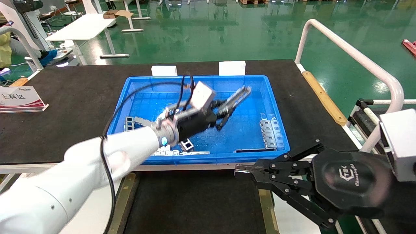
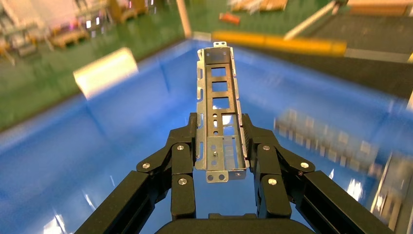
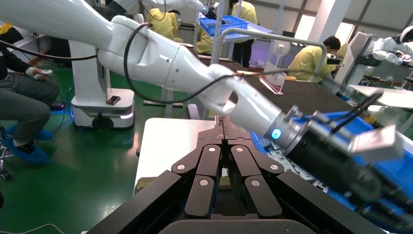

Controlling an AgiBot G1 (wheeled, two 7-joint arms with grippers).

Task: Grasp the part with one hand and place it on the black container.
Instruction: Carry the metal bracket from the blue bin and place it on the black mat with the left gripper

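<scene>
The part (image 1: 240, 95), a narrow silver channel bracket with rectangular cut-outs, is held in the air over the blue bin (image 1: 195, 78). My left gripper (image 1: 227, 109) is shut on its lower end. In the left wrist view the part (image 2: 215, 56) points away from the gripper (image 2: 220, 124), clamped by its side walls between the two fingers. The black container (image 1: 195, 201), a flat black tray with tan side strips, lies in front of the bin, nearest me. My right gripper (image 1: 239, 170) is shut and empty, parked over the tray's right side; it also shows in the right wrist view (image 3: 224, 124).
The bin holds more metal pieces: a stack at its right (image 1: 271, 133), others at its left (image 1: 133, 123) and front (image 1: 182, 151). A sign (image 1: 19, 97) stands on the black mat at the left. A white rail (image 1: 341, 42) runs along the right.
</scene>
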